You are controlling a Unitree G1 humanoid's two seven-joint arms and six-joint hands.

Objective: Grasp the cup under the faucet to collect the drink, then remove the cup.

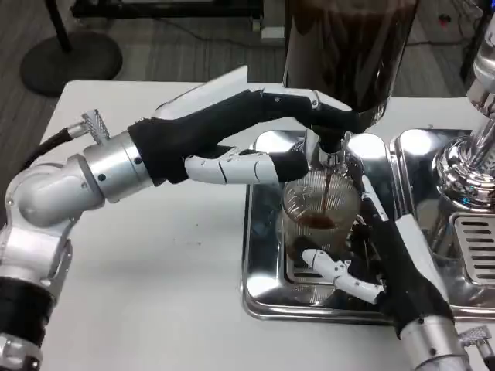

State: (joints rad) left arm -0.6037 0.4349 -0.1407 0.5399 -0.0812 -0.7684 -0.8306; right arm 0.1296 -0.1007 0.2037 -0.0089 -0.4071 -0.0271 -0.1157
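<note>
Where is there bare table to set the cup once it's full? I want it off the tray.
Bare white table lies left of the drip tray, below the left hand. It's crowded on the tray: cup, faucet, right hand.

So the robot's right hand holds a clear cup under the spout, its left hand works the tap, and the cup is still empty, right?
Not quite: the cup is not empty. The head view shows a dark stream running from the faucet into the clear cup, with brown drink pooled inside. The rest stands: the right hand holds the cup and the left hand is at the tap.
</note>
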